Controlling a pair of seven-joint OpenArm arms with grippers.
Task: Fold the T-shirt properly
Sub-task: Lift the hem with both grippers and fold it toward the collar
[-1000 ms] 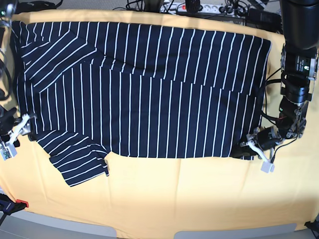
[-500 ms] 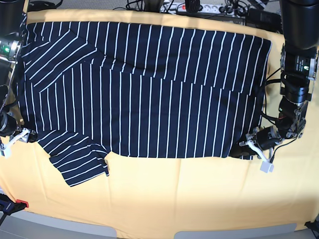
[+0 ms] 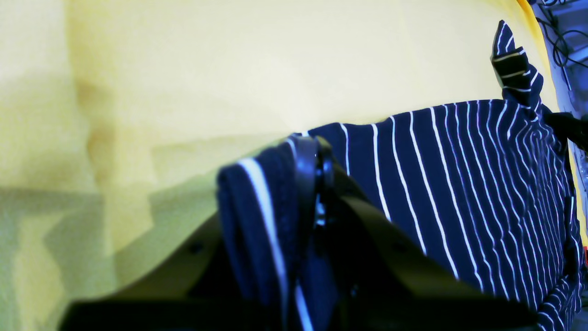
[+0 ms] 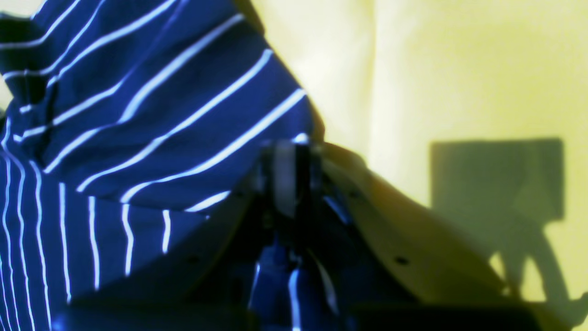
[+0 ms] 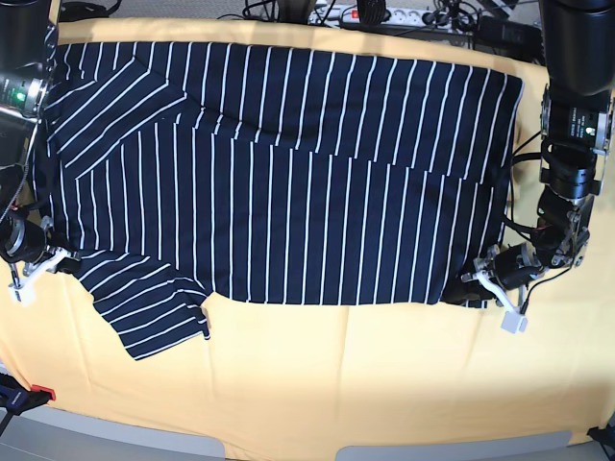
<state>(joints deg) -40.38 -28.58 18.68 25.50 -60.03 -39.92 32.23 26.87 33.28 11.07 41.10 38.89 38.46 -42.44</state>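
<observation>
The navy white-striped T-shirt [image 5: 279, 182] lies spread flat on the yellow-orange cloth, with one sleeve [image 5: 149, 307] pointing to the front left. My left gripper [image 5: 478, 286] is at the shirt's front right corner. In the left wrist view it [image 3: 313, 184] is shut on a bunched fold of the T-shirt [image 3: 459, 184]. My right gripper [image 5: 48, 261] is at the shirt's left edge just above the sleeve. In the right wrist view it [image 4: 289, 158] is closing on raised striped cloth of the T-shirt [image 4: 138, 115].
The yellow-orange cloth [image 5: 346, 375] covers the table out to the grey front edge [image 5: 288, 449]. A power strip and cables [image 5: 384, 13] lie along the back edge. A small red object [image 5: 38, 392] sits at the front left corner.
My right gripper has come down at the shirt's left edge by the sleeve while closing, and its arm now shows at the top left. The left gripper has barely moved.
</observation>
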